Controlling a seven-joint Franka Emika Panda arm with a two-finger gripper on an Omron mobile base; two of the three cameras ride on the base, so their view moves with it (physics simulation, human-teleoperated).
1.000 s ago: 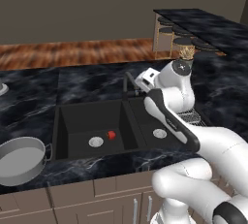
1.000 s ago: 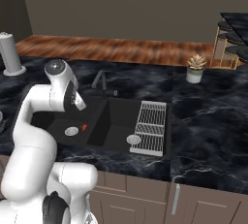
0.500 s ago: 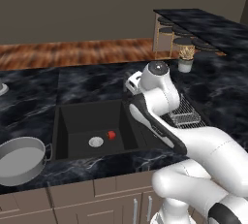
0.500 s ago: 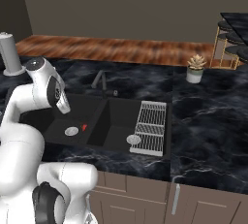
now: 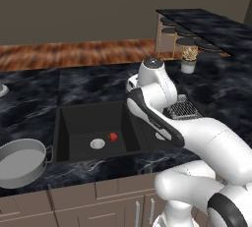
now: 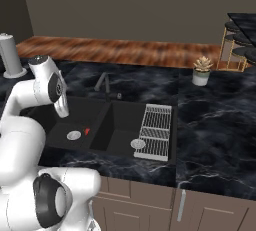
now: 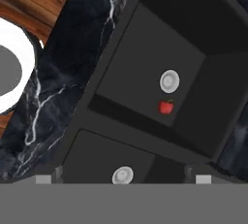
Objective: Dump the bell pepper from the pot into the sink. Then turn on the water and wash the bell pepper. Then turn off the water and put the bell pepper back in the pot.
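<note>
The small red bell pepper point(image 5: 113, 136) point(image 6: 87, 131) point(image 7: 166, 106) lies on the floor of the sink's left basin, right beside the round silver drain point(image 5: 97, 144) point(image 7: 169, 81). The black sink point(image 5: 66, 127) point(image 6: 107, 125) point(image 7: 121, 63) is dry. The dark faucet point(image 6: 102, 82) stands behind the divider with no water running. The grey pot point(image 5: 42, 150) sits upright on the counter left of the sink, with nothing showing inside it. My gripper point(image 7: 123, 180) hangs high over the sink, looking down into it, its fingertips point(image 7: 43, 179) wide apart, open and holding nothing.
A ribbed drying rack point(image 5: 179, 107) point(image 6: 156, 130) covers the right side of the right basin. A potted plant point(image 5: 187, 61) point(image 6: 202, 70) stands at the back right. A grey cylinder point(image 6: 10, 55) on a round white base point(image 7: 9, 68) stands at the counter's far left. A dark-topped counter with stools stands at the back right.
The arm has swung leftward a little, still above the sink. The pepper and pot have not moved, and the gripper has stayed open.
</note>
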